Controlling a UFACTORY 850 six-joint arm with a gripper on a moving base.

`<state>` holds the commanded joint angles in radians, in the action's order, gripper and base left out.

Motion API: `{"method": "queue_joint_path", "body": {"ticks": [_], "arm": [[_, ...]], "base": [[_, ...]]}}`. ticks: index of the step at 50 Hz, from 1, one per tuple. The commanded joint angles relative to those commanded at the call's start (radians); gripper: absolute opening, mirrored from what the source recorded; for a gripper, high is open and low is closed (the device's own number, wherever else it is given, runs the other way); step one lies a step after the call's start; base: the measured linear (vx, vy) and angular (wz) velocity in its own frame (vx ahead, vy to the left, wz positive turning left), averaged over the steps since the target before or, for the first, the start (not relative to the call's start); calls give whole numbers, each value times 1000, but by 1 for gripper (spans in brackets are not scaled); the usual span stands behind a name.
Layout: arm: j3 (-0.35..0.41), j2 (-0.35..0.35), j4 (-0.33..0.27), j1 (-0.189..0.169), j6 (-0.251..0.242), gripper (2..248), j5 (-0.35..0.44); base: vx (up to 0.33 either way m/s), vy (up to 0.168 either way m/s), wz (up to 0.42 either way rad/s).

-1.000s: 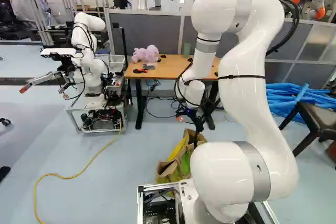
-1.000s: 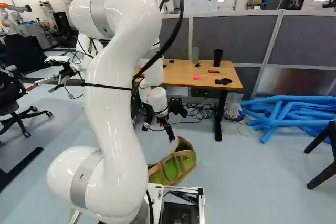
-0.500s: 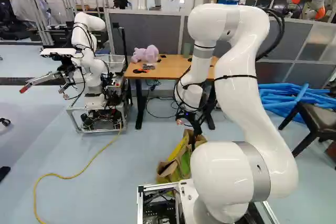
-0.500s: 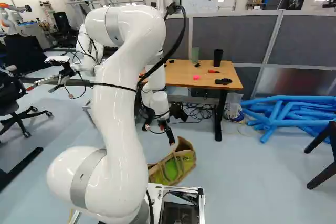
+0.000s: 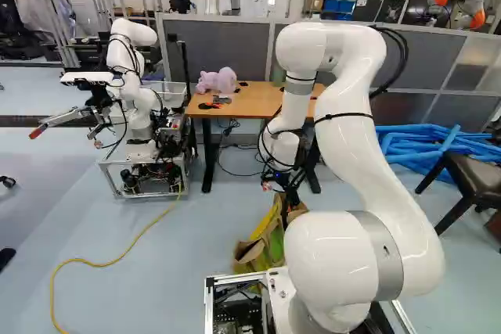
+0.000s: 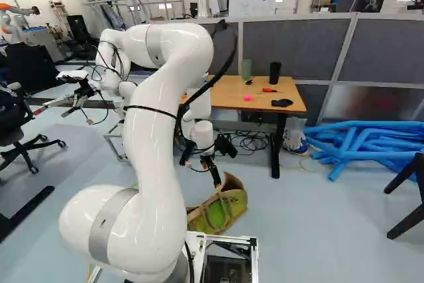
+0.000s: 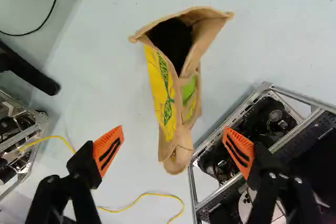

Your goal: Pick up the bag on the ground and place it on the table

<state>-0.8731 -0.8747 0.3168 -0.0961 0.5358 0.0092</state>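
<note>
In the right base view my gripper (image 6: 213, 171) points down over the tan bag (image 6: 222, 211), which stands on the floor just ahead of the base. The left base view has the bag (image 5: 264, 244) partly hidden by my arm. In the wrist view my gripper (image 7: 172, 148) is wide open with nothing gripped. The bag (image 7: 170, 87), with yellow and green sides and a gaping dark mouth, lies ahead of the fingers, its near end roughly in line with the gap between them. The wooden table (image 6: 232, 91) stands farther off, beyond the bag.
A pink plush toy (image 5: 217, 80) and small items lie on the table; a black cup (image 6: 275, 73) stands there too. Another robot (image 5: 133, 91) on a cart is to the left. Blue tubes (image 6: 364, 144) and a dark chair (image 5: 470, 181) are to the right. A yellow cable crosses the floor.
My arm's upper part has sunk and reached forward, and the gripper has come down closer over the bag. The base and the bag have stayed in place.
</note>
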Motion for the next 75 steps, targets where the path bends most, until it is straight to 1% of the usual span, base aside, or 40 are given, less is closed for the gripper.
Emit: {"method": "queue_joint_path", "body": {"ticks": [75], "arm": [[-228,-313,0,0,0,247,0]], "base": [[0,0,0]]}}
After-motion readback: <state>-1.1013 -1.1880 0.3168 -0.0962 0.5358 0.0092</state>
